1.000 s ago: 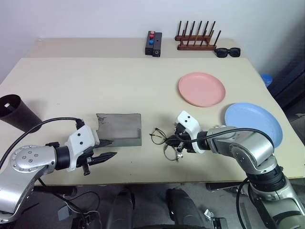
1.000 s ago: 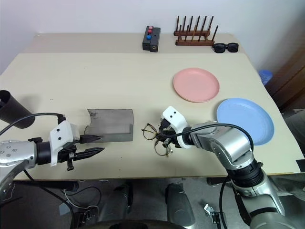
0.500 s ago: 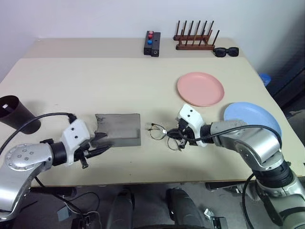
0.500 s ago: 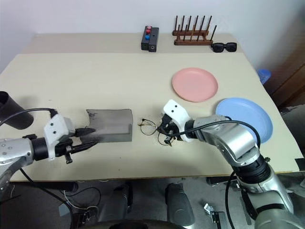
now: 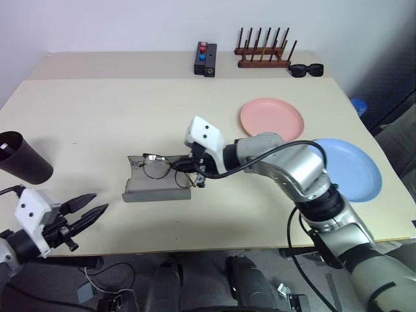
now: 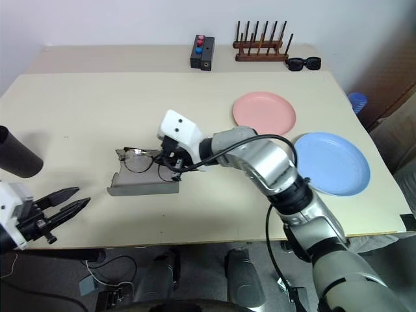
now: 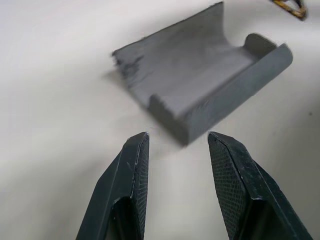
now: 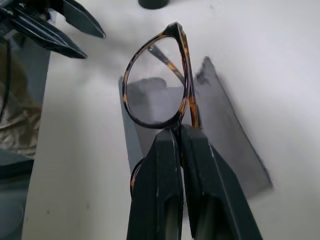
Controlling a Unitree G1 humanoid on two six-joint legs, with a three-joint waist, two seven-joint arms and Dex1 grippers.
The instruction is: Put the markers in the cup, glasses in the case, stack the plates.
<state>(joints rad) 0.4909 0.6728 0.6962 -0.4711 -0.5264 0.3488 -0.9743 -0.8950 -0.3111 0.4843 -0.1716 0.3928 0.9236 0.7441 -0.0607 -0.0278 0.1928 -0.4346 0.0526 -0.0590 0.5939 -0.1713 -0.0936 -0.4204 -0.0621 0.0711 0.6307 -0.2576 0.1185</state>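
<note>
On the beige counter (image 5: 97, 117), I'm seeing my right tool (image 5: 194, 170) gripping the glasses (image 5: 156, 166) over the open grey case (image 5: 156, 187), frame centre; left tool (image 5: 91, 208) is gaping empty, lower left.

Silver-grey metal arm shells, rounded segments, black joint rings between. Black cable looping along right forearm, clipped near wrist. White boxy wrist housings, two small dark dots on top face. Right gripper (image 5: 197, 170): black fingers (image 8: 161, 165), smooth, long, tapering. Left gripper (image 5: 90, 209): black pointed fingers (image 7: 134, 170), inner pads cross-hatched, fine diamond texture, bevelled tips.
</note>
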